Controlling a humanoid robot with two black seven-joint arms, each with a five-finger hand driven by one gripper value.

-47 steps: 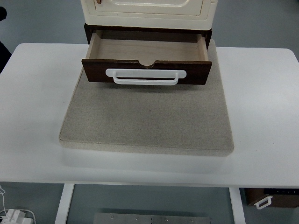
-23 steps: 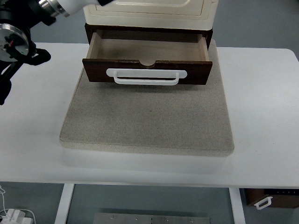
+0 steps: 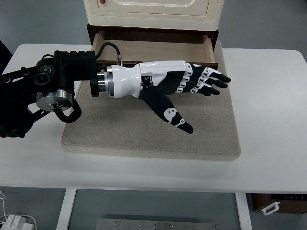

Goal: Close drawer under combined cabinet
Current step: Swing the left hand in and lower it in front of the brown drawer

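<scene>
The dark brown drawer [image 3: 153, 48] stands pulled out from under the cream cabinet [image 3: 153, 12]; its pale wooden inside shows and holds nothing. My left hand [image 3: 194, 91] reaches in from the left and lies flat in front of the drawer, fingers spread and straight, thumb pointing toward me. It covers the drawer's front panel and white handle. Whether the hand touches the front cannot be told. The right arm is out of view.
The cabinet and drawer stand on a grey felt mat [image 3: 151, 129] on a white table [image 3: 268, 120]. My left forearm and its black wrist joint [image 3: 53, 86] hang over the table's left part. Another brown drawer with a white handle [image 3: 271, 207] sits on the floor at bottom right.
My left arm has swung in from the upper left corner and now stretches across the mat, its open hand in front of the drawer. The drawer stays pulled out.
</scene>
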